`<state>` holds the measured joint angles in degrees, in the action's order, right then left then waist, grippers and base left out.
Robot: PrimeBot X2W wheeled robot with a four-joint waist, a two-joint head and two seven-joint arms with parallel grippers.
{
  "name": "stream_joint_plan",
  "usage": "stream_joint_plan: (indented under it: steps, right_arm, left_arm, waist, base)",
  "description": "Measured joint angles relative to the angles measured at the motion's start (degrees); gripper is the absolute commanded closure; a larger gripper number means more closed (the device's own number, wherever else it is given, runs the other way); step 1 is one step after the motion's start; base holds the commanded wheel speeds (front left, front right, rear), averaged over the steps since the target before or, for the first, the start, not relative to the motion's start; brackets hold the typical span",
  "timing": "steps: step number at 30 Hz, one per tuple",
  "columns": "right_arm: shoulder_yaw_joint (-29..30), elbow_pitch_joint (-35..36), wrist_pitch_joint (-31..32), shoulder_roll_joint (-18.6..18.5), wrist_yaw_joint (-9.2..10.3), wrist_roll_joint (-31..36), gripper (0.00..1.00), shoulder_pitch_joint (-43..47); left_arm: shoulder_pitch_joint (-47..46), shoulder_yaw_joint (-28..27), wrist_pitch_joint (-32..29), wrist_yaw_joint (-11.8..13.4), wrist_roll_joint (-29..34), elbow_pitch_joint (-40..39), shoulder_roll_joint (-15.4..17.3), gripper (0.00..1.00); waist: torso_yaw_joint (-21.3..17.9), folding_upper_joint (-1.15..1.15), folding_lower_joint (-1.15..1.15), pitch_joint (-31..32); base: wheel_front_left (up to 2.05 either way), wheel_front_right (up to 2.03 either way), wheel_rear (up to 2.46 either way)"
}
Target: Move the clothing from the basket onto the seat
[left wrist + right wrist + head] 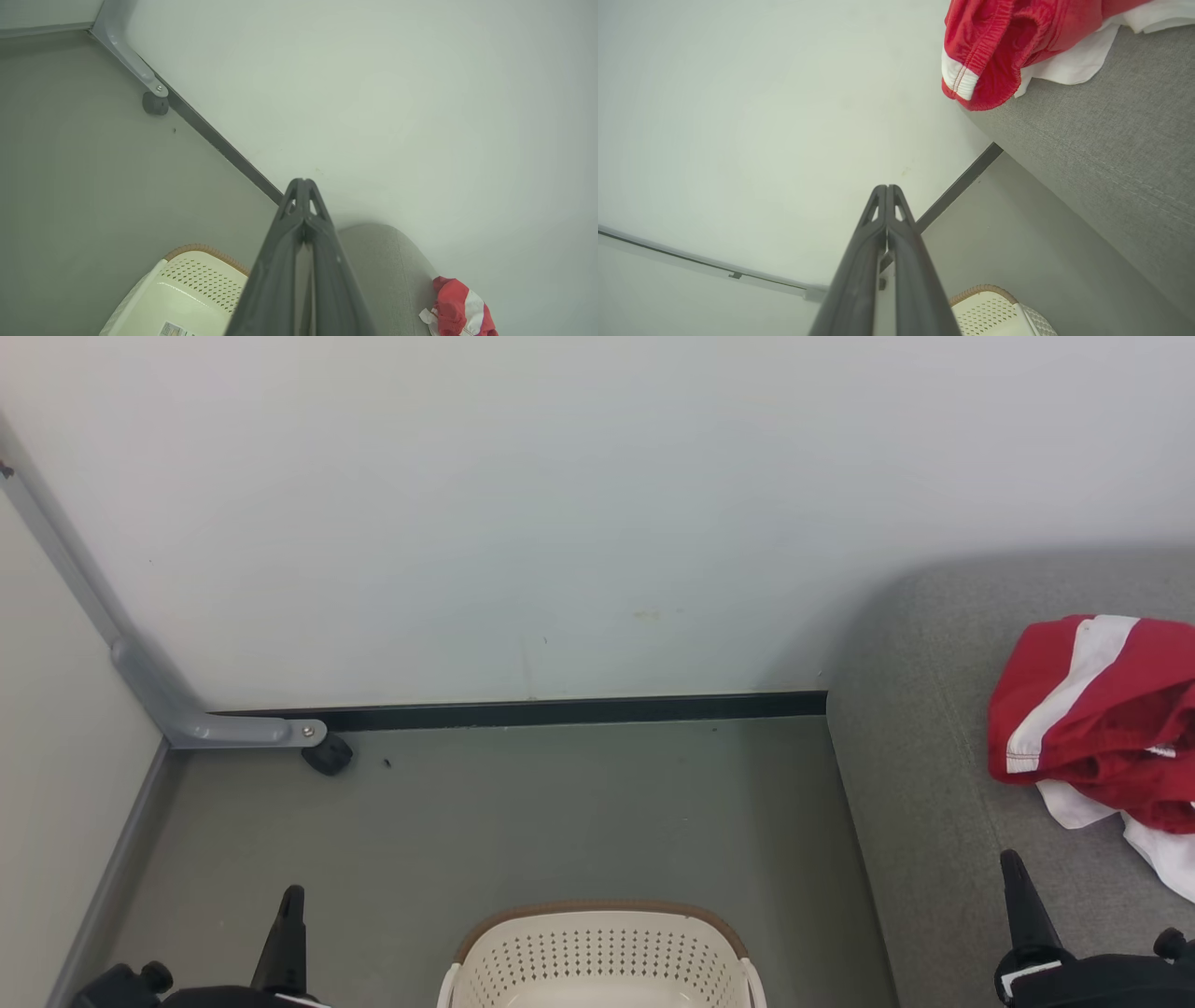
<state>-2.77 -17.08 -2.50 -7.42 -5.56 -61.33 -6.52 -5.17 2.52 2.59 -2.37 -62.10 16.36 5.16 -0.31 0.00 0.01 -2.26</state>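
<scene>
Red clothing (1102,709), striped and trimmed in white, lies in a crumpled heap on the grey fabric seat (915,784) at the right of the head view. A white layer shows beneath the red, and the frame's edge cuts off part of the heap. The seat's rounded corner stands against the wall (560,523). To its left, on the floor (560,821) and apart from the seat, sits the cream basket (602,957) with its brown woven-look rim. Its far wall of small holes is in view at the bottom edge, and the left wrist view shows a printed label (174,329) inside it. The left pincer (292,896) is clenched on nothing, its fingers pressed together over the floor left of the basket. The right pincer (1013,863) is likewise clenched and bare, poised above the front of the seat, near the clothing but not touching it. The floor is smooth grey-green, and the wall behind is pale and plain, edged at its foot by a dark skirting strip (579,711). At the left corner a grey metal bracket (224,730) runs down beside a side panel (56,728) and ends next to a small black stopper (327,756) on the floor
</scene>
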Motion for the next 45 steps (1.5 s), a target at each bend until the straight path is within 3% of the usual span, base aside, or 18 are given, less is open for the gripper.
stream_joint_plan:
  steps: [45]
  right_arm:
    - [10.6, -0.1, 9.0, 4.9, -1.01, -30.0, 1.0, 0.3]
  left_arm:
    - [0.0, -7.5, -9.1, -4.7, -28.8, 0.8, -2.7, 1.0]
  waist:
    - [0.3, 0.0, -0.01, 2.2]
  base:
    - [0.0, 0.0, 0.0]
